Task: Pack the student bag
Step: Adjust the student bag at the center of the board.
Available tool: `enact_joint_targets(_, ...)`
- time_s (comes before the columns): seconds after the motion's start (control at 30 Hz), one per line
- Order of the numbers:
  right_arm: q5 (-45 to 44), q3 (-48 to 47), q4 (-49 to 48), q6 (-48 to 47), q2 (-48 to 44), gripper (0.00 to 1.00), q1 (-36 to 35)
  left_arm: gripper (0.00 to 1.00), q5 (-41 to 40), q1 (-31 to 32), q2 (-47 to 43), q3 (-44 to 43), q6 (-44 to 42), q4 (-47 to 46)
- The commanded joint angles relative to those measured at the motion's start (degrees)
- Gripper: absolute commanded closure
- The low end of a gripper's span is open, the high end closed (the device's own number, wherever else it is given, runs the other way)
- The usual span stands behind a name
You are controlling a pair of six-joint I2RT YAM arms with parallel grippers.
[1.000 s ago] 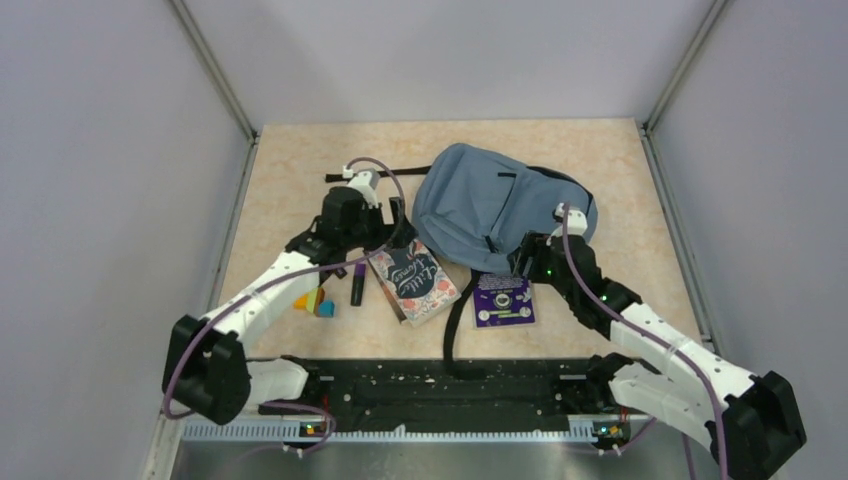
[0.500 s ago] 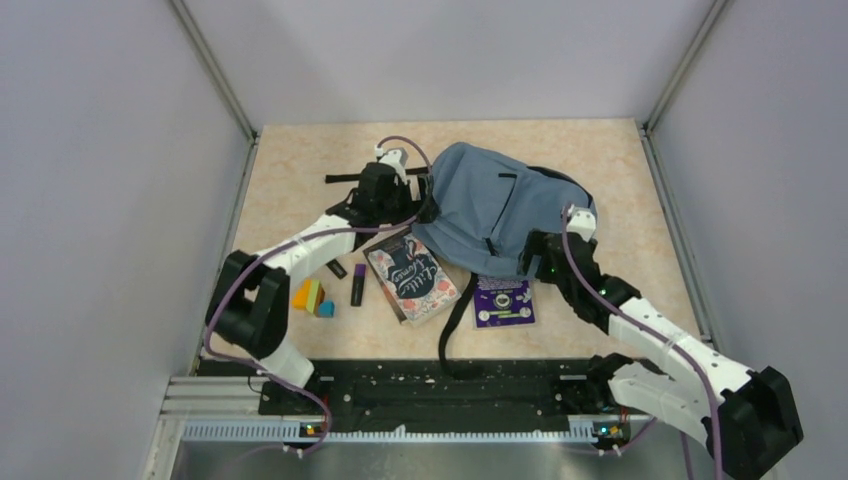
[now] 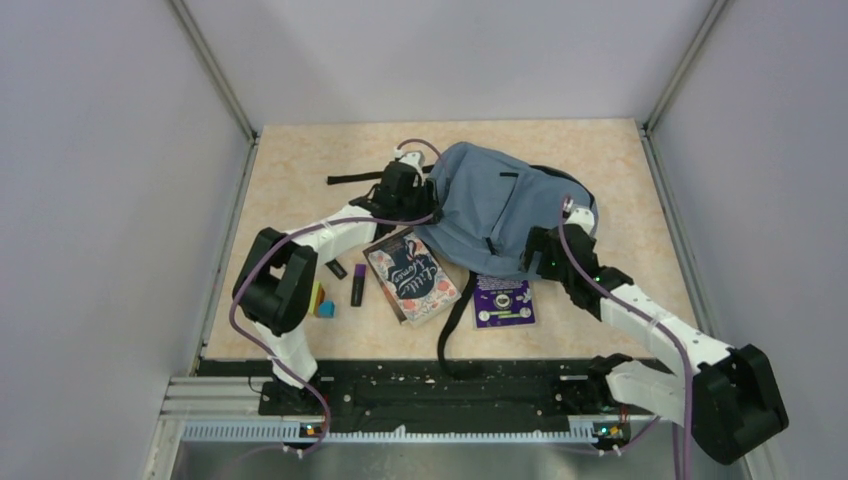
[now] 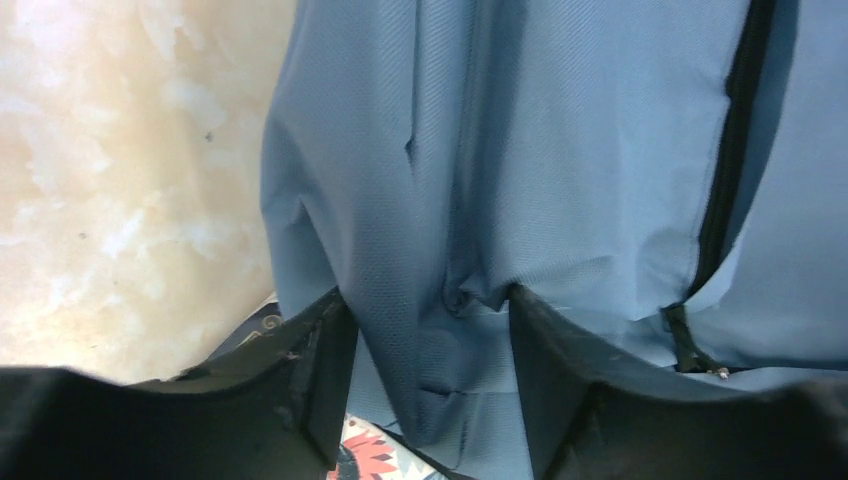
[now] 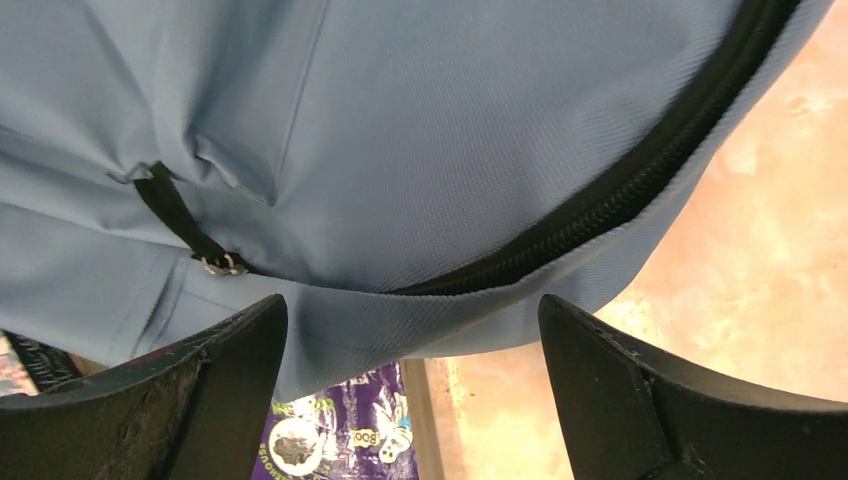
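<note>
Student bag [image 3: 495, 200]: is lying slumped flat on the far middle of the table, a rounded dusty blue-grey shape in fine woven cloth that is creasing softly. Its near edge is overlapping the book and the purple card.
Table [image 3: 300, 160]: is showing a smooth, mottled beige top, stone-like in pattern.
Left gripper [image 4: 428, 300]: is reaching into the bag's left edge. Its matte black jaws are standing partway apart astride a raised ridge of cloth, which is puckering between them and touching both inner faces. Whether it is truly pinching the cloth cannot be told.
Right gripper [image 5: 410, 300]: is hovering at the bag's near right edge with scuffed black jaws spread wide, holding nothing.
Zip [image 5: 620, 190]: is curving across the cloth as a thick, ribbed black band.
Pull tab [image 5: 190, 230]: a narrow black ribbon with a small metal end, is lying in a fold.
Strap [image 3: 452, 320]: a long flat black webbing band, is trailing toward the near edge between book and card.
Book [image 3: 412, 278]: a rectangle with a dark cover and a floral border, is lying tilted.
Purple card [image 3: 502, 300]: a flat, printed, squarish piece, is lying right of the strap.
Marker [image 3: 357, 285]: a slim purple-and-black stick, is lying left of the book.
Blocks [image 3: 322, 302]: small bright pieces, are showing partly behind the left arm.
</note>
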State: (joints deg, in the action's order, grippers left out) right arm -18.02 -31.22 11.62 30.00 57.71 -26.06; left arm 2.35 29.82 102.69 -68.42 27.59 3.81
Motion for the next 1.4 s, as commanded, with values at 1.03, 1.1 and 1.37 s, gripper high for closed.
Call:
enact_joint_targets(1.03, 8.0, 1.65, -2.72, -2.99, -9.54, 0.79, -6.98, 1.0, 2.03, -0.14, -43.2, 19.83, -4.41, 7.62)
enact_joint_targets(1.1, 4.91, 0.68, -1.0, -3.01, -9.92, 0.51, -6.98, 1.0, 0.55, -0.14, -46.38, 22.63, -5.14, 9.06)
enact_joint_targets(1.37, -6.05, -6.22, 3.86, -3.82, -8.58, 0.21, -6.97, 1.0, -3.82, -0.12, -52.53, 25.32, -7.77, 15.45)
